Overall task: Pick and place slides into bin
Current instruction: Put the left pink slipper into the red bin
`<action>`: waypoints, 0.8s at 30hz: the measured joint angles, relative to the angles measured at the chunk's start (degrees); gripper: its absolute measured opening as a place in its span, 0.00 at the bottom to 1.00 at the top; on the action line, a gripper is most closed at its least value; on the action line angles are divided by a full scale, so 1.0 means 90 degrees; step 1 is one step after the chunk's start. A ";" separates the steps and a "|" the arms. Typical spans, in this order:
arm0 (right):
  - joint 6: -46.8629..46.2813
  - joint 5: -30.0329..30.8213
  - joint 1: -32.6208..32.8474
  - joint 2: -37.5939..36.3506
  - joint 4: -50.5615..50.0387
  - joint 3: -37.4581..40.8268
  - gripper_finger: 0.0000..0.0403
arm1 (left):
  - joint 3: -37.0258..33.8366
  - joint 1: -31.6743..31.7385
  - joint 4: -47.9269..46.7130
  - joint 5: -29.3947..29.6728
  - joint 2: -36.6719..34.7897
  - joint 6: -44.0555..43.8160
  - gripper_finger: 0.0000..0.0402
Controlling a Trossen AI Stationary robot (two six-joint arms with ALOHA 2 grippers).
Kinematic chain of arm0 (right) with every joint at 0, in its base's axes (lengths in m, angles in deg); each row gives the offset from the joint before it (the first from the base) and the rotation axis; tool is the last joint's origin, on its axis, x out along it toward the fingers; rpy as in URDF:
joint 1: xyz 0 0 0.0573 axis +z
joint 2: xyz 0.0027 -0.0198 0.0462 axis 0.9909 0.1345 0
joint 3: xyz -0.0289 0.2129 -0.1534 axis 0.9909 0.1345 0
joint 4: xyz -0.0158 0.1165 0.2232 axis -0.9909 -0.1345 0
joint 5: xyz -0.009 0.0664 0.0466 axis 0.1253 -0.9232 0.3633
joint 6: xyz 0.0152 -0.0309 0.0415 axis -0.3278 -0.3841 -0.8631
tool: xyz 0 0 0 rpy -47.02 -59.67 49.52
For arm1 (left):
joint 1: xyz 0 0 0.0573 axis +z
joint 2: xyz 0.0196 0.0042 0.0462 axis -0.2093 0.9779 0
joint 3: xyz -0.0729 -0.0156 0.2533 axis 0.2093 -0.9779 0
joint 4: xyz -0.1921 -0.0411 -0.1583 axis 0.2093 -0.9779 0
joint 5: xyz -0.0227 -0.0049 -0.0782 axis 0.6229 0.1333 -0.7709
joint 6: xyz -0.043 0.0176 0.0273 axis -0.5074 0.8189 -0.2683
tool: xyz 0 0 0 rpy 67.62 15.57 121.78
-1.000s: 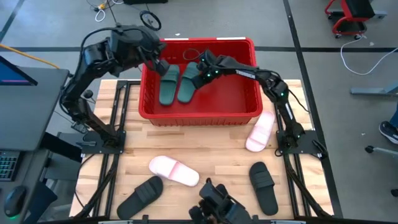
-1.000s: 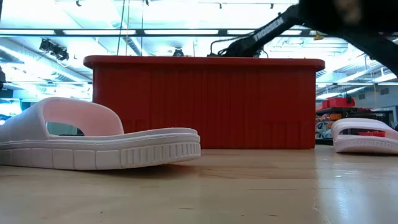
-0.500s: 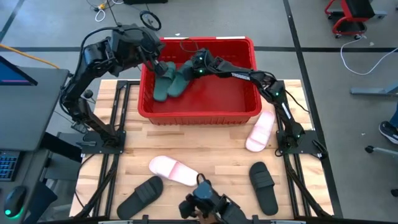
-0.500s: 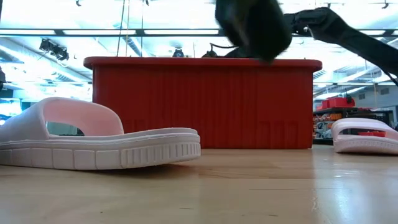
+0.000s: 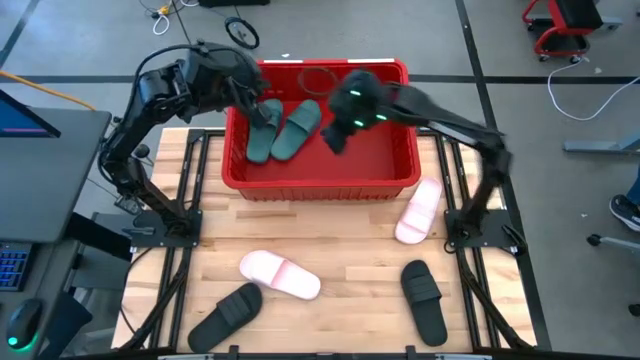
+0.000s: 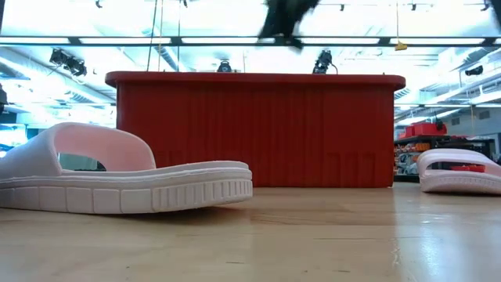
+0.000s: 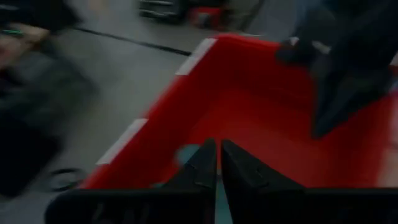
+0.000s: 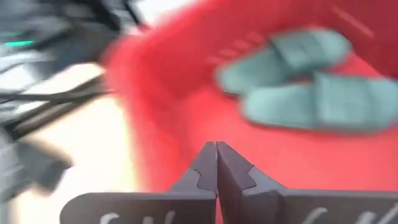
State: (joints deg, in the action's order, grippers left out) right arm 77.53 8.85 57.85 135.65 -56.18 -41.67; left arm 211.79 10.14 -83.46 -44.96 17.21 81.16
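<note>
From above, two dark green slides (image 5: pixel 283 130) are seen lying side by side in the red bin (image 5: pixel 320 183), in its left part. Both are tilted, with their long sides running slantwise across the floor of the bin. The left gripper (image 5: pixel 266 95) is held over the bin's left rim, just beside them. The right gripper (image 5: pixel 338 140) is blurred above the middle of the bin. Two pink slides (image 5: pixel 279 274) and two black slides (image 5: pixel 424 298) are left on the wooden table (image 5: pixel 340 240), two of them close together.

From table height, one pink slide (image 6: pixel 117 176) is seen close up, cut off at the side. The bin's wall (image 6: pixel 258 133) hides what is inside.

In the left wrist view, the left gripper (image 7: pixel 217 171) is closed with nothing in it, over the bin.

In the right wrist view, the right gripper (image 8: pixel 216 163) is closed and empty too. The green slides (image 8: pixel 311 84) are blurred.
</note>
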 joint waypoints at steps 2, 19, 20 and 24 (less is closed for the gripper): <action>0.0009 -0.0018 0.0451 -0.0607 -0.0298 -0.0001 0.00 | -0.0153 -0.0071 0.0019 -0.0762 -0.0002 -0.0118 0.09; -0.2695 0.0866 0.4656 -0.1646 -0.4592 0.0053 0.23 | -0.2786 -0.1768 -0.0451 -0.2219 0.0010 -0.2253 0.34; -0.2768 0.0863 0.4805 -0.1574 -0.4584 0.0155 0.25 | -0.2996 -0.1922 -0.0450 -0.2221 0.0010 -0.2562 0.36; -0.2731 0.0791 0.5223 -0.1395 -0.4162 0.0573 0.31 | -0.3775 -0.2531 -0.0373 -0.2216 0.0010 -0.3655 0.41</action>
State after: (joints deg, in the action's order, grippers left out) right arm 52.95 15.97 104.85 123.10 -93.64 -36.51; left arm 177.82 -12.64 -86.81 -64.90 17.30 48.27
